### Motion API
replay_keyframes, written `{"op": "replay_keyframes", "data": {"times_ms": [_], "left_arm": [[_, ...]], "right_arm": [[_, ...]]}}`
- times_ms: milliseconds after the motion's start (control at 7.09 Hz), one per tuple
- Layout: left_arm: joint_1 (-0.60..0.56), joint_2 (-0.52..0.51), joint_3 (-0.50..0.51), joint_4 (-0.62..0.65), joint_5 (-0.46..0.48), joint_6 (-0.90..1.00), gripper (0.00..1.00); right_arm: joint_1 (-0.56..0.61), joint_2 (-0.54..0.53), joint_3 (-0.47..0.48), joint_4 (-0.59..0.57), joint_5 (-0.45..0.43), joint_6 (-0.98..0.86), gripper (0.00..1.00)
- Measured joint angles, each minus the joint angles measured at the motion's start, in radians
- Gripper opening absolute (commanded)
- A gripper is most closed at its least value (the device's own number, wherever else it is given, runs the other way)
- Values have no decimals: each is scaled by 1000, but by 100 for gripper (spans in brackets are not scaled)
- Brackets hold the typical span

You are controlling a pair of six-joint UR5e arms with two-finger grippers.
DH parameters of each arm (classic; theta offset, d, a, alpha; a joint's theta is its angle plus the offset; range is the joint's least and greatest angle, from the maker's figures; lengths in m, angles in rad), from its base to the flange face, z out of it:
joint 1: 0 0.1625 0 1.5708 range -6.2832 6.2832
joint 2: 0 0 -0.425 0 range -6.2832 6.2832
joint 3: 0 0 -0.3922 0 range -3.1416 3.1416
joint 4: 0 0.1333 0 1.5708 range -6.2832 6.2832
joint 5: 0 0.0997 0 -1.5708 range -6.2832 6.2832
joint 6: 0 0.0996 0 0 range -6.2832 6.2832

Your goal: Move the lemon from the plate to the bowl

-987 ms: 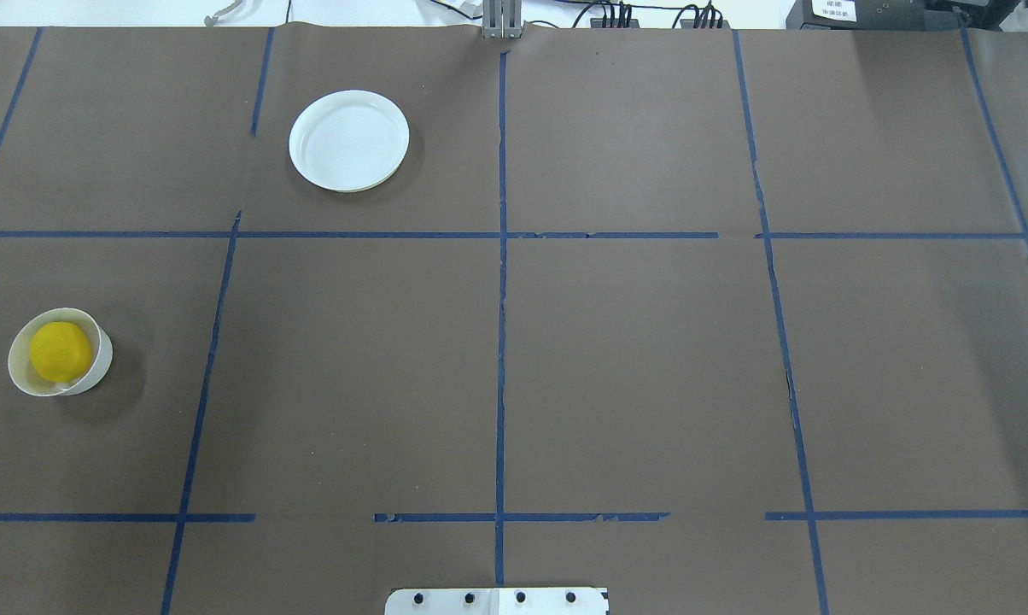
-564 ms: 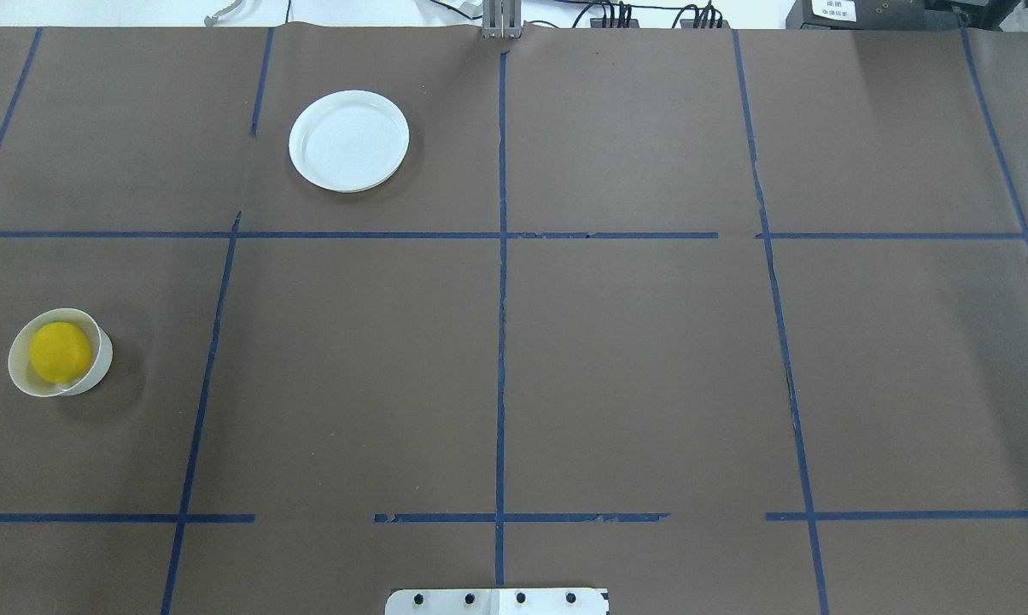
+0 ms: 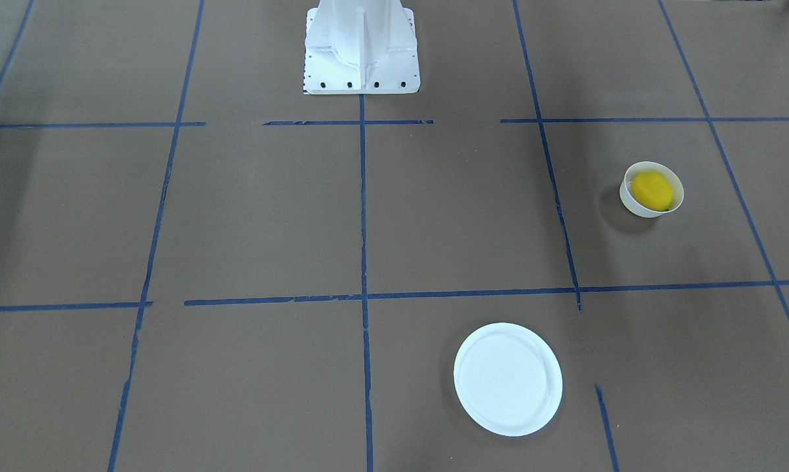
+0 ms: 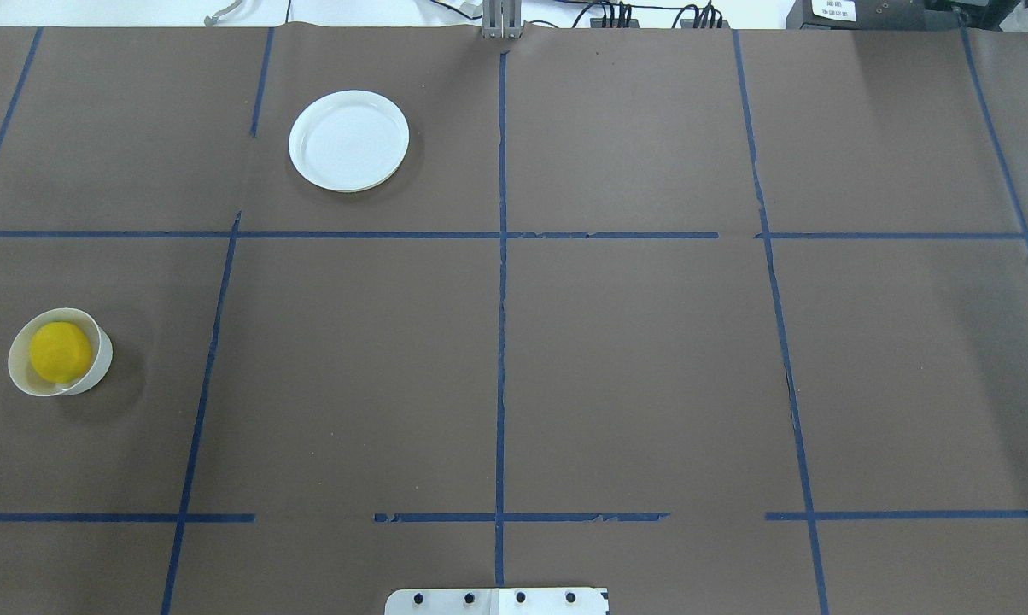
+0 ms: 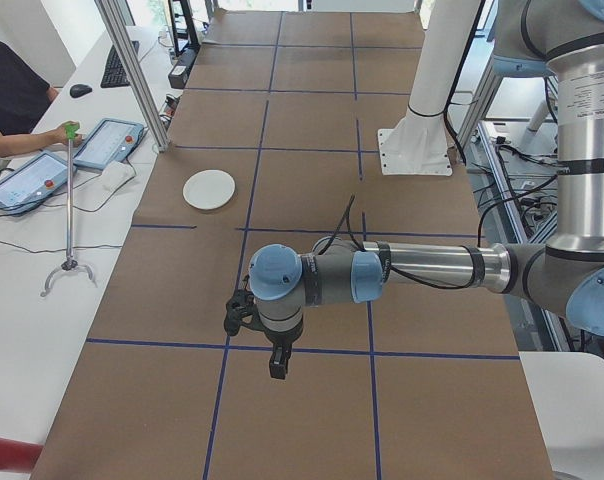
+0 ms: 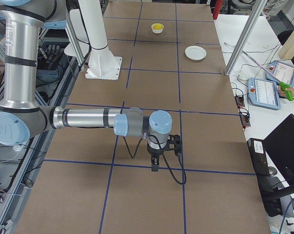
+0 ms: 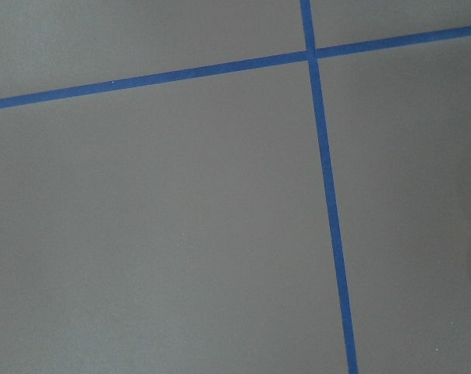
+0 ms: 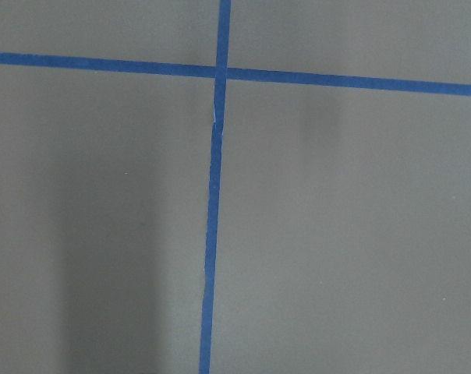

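lemon: the lemon (image 4: pixel 60 352) lies inside the bowl (image 4: pixel 102 359), on my left side of the desk (image 4: pixel 633 359), filling most of it.
plate: the plate (image 4: pixel 348 141) is bare, well apart from the bowl, toward the far edge.
task: by my judgement the move is done; what is left is to keep clear.
doing it well: i'd keep both arms high and away from the bowl. its thin walls look light, so a low sweep past it could tip it and roll the lemon out.
left arm: forearm stretched level over the desk, wrist bent so the left claw (image 5: pixel 276 368) points straight down above blue tape (image 7: pixel 327 195), holding nothing.
right arm: much the same pose, right claw (image 6: pixel 155 165) pointing down over a tape crossing.
claw state: seen only from the side views, so i cannot tell whether either is apart or together.
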Motion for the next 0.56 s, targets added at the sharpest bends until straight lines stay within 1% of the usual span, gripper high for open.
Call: {"op": "replay_keyframes", "data": {"times_ms": [282,564], "left_arm": [[42,-2,0,-19,1,-43,100],[55,-1,2,-22,0,-49,100]], "right_arm": [[0,0,0,0,-1,0,100],[0,0,0,0,0,0,100]]}}
